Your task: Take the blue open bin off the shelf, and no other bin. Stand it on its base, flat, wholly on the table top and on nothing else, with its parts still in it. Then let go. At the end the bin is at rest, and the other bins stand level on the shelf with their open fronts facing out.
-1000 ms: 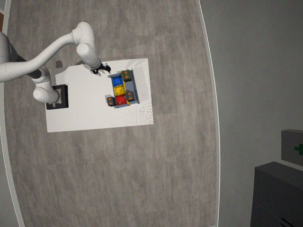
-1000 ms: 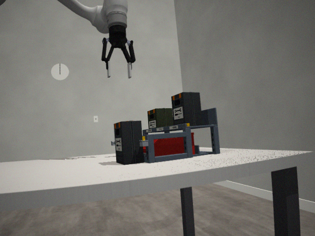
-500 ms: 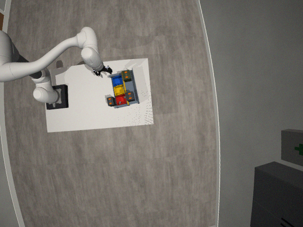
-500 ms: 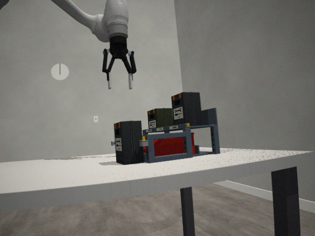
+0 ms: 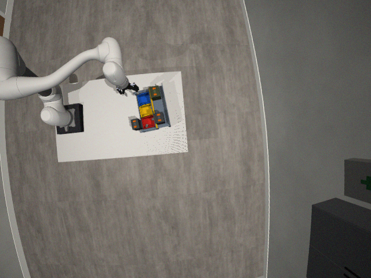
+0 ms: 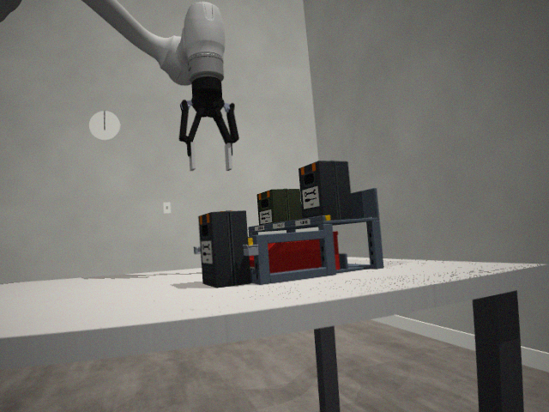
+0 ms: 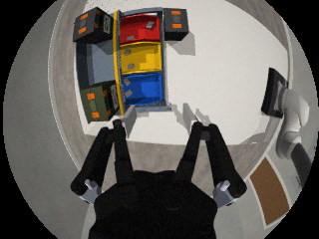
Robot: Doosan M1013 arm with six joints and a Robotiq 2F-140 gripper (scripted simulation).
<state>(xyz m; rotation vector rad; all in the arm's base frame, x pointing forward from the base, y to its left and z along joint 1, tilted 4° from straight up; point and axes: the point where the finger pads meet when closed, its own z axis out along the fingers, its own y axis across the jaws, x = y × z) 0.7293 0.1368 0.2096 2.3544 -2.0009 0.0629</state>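
Blue open bin on shelf | pincer beside, above | spread, empty

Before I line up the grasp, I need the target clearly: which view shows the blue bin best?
The wrist view: the blue bin fills more of the picture there, at the end of the row beside the yellow bin. The top view shows it small. The exterior view hides it behind the shelf and red bin.

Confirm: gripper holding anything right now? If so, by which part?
Nothing is held. The gripper hangs open above the table, fingers apart with only air between them. The blue bin sits on the shelf.
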